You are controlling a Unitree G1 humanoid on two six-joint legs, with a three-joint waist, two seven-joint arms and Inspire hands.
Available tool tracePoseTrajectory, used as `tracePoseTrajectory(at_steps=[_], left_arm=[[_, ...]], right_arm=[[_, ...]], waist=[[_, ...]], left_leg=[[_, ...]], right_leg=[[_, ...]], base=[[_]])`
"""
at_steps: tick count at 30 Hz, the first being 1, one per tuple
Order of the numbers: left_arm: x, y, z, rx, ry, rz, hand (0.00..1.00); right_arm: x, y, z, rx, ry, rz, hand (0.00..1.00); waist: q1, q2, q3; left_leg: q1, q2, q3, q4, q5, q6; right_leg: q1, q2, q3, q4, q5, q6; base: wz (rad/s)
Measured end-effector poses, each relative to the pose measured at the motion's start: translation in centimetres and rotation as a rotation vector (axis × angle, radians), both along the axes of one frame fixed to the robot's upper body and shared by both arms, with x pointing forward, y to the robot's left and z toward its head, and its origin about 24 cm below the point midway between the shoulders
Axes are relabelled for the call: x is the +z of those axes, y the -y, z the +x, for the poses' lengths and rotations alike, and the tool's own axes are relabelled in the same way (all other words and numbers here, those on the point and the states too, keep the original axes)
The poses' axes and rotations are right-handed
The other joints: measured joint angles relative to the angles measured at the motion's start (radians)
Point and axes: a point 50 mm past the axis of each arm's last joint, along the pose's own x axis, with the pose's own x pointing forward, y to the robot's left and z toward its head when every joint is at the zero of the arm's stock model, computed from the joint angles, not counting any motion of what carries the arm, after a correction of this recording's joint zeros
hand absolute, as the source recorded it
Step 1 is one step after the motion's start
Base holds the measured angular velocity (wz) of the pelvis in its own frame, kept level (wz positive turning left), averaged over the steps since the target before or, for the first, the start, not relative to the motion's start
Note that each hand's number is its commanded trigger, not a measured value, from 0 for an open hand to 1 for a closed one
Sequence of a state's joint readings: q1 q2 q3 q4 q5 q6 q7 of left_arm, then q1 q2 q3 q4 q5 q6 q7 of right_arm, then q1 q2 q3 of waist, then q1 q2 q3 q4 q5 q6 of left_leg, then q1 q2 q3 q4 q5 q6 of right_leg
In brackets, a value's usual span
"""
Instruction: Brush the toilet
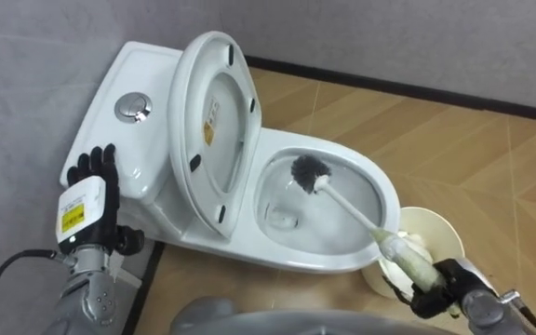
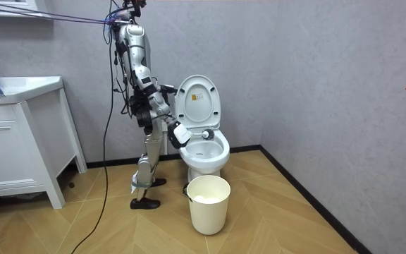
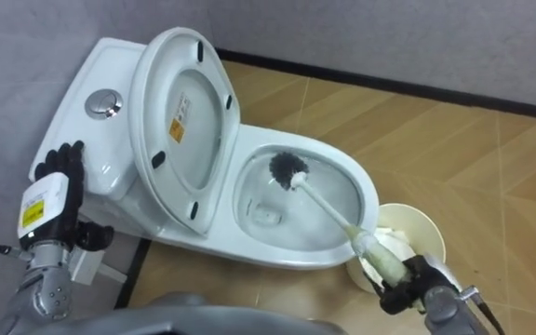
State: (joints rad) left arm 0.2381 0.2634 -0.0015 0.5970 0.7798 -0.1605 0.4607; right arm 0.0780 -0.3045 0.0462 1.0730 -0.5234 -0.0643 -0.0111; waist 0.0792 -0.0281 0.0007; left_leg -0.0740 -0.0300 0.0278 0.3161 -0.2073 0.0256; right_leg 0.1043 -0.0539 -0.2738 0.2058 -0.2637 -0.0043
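Fingers, right: those of the right hand (image 1: 445, 284) are wrapped round the pale grip of the brush (image 1: 352, 212), at five o'clock in our eye view.
Fingers, left: those of the left hand (image 1: 89, 200) stand straight and a little apart, pointing to twelve o'clock, with nothing in them.
Left hand's place: at eight o'clock in our view, with the fingertips by the near corner of the tank (image 1: 147, 70). We cannot tell whether they touch it.
Brush: we see its white shaft slant from the grip towards ten o'clock and cross the rim. The dark bristle head is inside the bowl (image 1: 342, 242), above the water. We cannot tell whether the bristles press the porcelain.
Toilet (image 1: 386, 197): white, with the seat (image 1: 217, 130) raised and leaning back towards the tank.
Button (image 1: 133, 107): round and chrome, on the tank top at ten o'clock.
Bin (image 1: 440, 233): cream, on the wooden floor (image 1: 491, 158), just beside the bowl at its four o'clock. The grip passes over it.
Stance: in the room view we see the robot upright on the toilet's nine o'clock side, one arm reaching to the bowl, the other to the tank.
Cabinet (image 2: 20, 141): white, at nine o'clock of the room view, well apart.
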Motion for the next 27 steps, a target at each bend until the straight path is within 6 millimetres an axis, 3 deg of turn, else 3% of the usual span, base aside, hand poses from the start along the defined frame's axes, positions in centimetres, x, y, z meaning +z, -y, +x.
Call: tracePoseTrajectory(at_steps=[6,11,12,13,17,20,26,27], left_arm=[[0.1,-0.6,0.6,0.022,0.009,0.007,0.0],[0.8,-1.3,3.5,0.013,0.037,0.033,0.0],[1.2,-1.5,4.2,-0.002,0.047,0.052,0.0],[1.6,-1.5,4.8,-0.022,0.061,0.068,0.0],[2.4,-1.0,6.5,-0.066,0.109,0.087,0.0],[3.4,-0.4,8.2,-0.098,0.162,0.097,0.0],[5.6,0.8,11.6,-0.166,0.279,0.111,0.0],[6.0,0.9,12.1,-0.181,0.301,0.119,0.0]], right_arm=[[0.4,0.0,0.8,0.187,-0.026,-0.09,1.0],[1.2,0.2,3.0,0.293,0.006,-0.152,1.0],[1.4,0.3,3.5,0.319,0.009,-0.169,1.0],[1.6,0.4,3.8,0.354,0.005,-0.191,1.0],[2.0,0.6,5.6,0.419,0.007,-0.263,1.0],[2.9,1.0,7.6,0.475,0.041,-0.34,1.0],[6.1,2.7,12.0,0.544,0.118,-0.482,1.0],[6.8,3.1,12.7,0.55,0.133,-0.51,1.0]], waist=[[0.002,-0.003,0.0005],[0.013,-0.008,0.0059],[0.011,0.001,0.0076],[0.009,-0.004,0.0149],[0.018,0.007,0.0236],[0.028,0.031,0.0311],[0.045,0.037,0.0428],[0.056,0.037,0.0484]], left_leg=[[-0.003,0.0,0.006,-0.001,0.0,0.0],[-0.068,0.004,0.0,0.033,0.0,0.001],[-0.092,0.006,-0.004,0.053,0.0,0.001],[-0.111,0.007,-0.006,0.067,-0.001,0.003],[-0.213,0.017,-0.006,0.124,-0.005,0.009],[-0.303,0.018,-0.02,0.164,-0.002,0.013],[-0.457,0.003,-0.033,0.186,0.053,0.022],[-0.488,0.002,-0.033,0.199,0.054,0.022]], right_leg=[[-0.009,0.0,0.024,0.011,0.0,0.0],[-0.075,0.0,0.023,0.049,-0.003,-0.005],[-0.092,0.001,0.019,0.054,-0.004,-0.005],[-0.11,0.001,0.012,0.07,-0.006,-0.006],[-0.217,-0.004,0.005,0.146,-0.018,-0.011],[-0.3,-0.01,-0.007,0.203,-0.023,-0.015],[-0.484,-0.052,-0.029,0.313,-0.031,-0.024],[-0.516,-0.054,-0.03,0.34,-0.037,-0.027]], base=[[-0.02],[0.01],[0.09],[0.08],[0.04],[0.07],[0.13],[0.0]])
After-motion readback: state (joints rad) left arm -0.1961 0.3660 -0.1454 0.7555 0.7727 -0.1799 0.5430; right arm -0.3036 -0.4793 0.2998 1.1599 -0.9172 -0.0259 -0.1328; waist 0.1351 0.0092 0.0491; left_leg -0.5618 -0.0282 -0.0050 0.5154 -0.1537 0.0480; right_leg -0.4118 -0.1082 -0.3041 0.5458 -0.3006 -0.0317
